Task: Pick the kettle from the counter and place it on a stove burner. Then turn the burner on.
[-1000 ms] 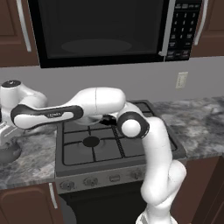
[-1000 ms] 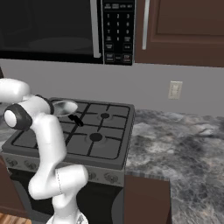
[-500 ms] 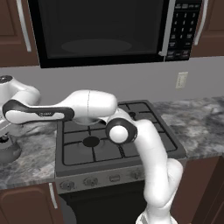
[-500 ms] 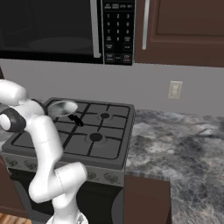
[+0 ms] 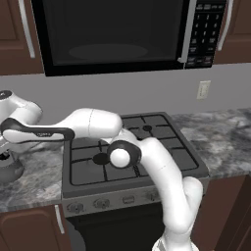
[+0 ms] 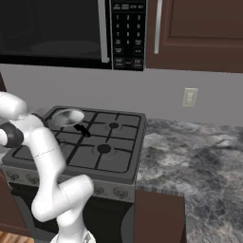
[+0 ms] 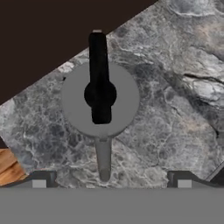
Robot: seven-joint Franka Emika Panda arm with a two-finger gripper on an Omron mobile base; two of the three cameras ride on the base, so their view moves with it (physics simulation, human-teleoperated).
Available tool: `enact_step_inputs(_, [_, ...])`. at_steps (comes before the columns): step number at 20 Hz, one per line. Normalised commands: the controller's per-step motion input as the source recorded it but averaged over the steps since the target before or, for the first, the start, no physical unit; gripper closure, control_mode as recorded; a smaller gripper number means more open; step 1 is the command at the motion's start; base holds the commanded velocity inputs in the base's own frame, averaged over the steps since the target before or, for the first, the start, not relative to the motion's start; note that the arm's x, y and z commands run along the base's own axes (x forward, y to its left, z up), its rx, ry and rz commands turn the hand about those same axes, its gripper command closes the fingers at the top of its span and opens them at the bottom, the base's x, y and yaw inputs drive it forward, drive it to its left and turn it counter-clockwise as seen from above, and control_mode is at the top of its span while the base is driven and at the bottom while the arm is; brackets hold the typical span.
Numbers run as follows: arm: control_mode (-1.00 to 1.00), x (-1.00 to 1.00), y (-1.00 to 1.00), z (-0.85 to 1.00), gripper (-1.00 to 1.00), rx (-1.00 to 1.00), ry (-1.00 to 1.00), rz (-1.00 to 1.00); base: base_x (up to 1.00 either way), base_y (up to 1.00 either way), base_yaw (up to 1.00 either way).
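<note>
At centre of the hand view: kettle (image 7: 100, 99), seen from above, grey round body, black handle (image 7: 99, 74) across its dark lid knob, spout (image 7: 103, 159) pointing to the lower edge. It stands on the grey marbled counter (image 7: 175, 109). My pincer (image 7: 109, 180) hangs above it, fingers (image 7: 40, 179) wide apart, holding nothing. At far left of the left base view: kettle (image 5: 9, 166) on the counter (image 5: 34, 179), beside the stove (image 5: 147, 147). Upper left of the stove, right base view: silver pan (image 6: 67, 117).
</note>
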Motion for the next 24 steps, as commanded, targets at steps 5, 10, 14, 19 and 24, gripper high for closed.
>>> enact_step_inputs(5, [-1.00, 0.43, 0.39, -0.20, -1.00, 0.00, 0.00, 0.00, 0.00, 0.00, 0.00])
enact_step_inputs(10, [-1.00, 0.44, 0.46, -0.15, -1.00, 0.00, 0.00, 0.00, 0.00, 0.00, 0.00])
enact_step_inputs(14, [-1.00, 0.48, 0.48, -0.11, -1.00, 0.00, 0.00, 0.00, 0.00, 0.00, 0.00])
enact_step_inputs(19, [-1.00, 0.38, 0.56, -0.05, 1.00, 0.00, 0.00, 0.00, 0.00, 0.00, 0.00])
enact_step_inputs(24, [-1.00, -0.25, 0.13, 0.00, 1.00, 0.00, 0.00, -0.03, 0.00, 0.00, 0.00])
